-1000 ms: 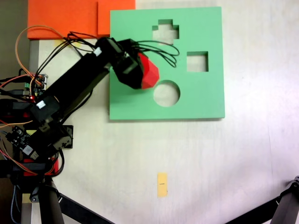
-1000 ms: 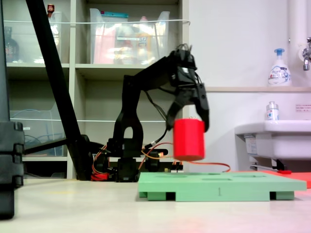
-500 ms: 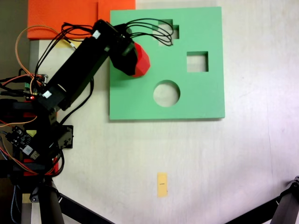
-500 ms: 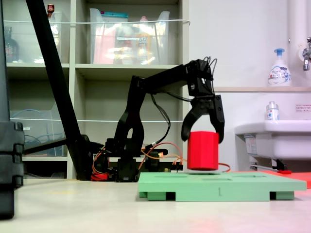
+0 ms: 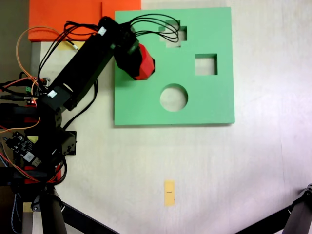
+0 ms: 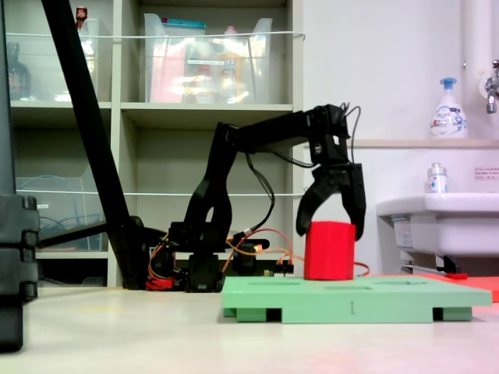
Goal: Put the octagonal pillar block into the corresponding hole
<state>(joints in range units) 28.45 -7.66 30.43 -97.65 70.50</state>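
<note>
While the red block (image 6: 329, 250) sits low between the jaws (image 6: 330, 231), we should lower it slowly and keep it upright, so that its eight sides can line up with the edges of the hole before we let go. The jaws pinch the block from both sides. In the fixed view from the side, its lower end seems to touch the top of the green board (image 6: 390, 300), or to be just above it; we cannot tell if it has already entered a hole. We judge that a small turn of the wrist may be needed if the faces do not match, and that pushing hard would only bend the foam.

From above, the block (image 5: 145, 62) is over the left part of the board (image 5: 209, 105), and it hides the hole under it, so we cannot confirm its shape. That view does show the round hole (image 5: 174, 97) and the square hole (image 5: 205, 64) lying apart from the block. The side view gives us the height of the block over the board, which the top view cannot give.
</note>
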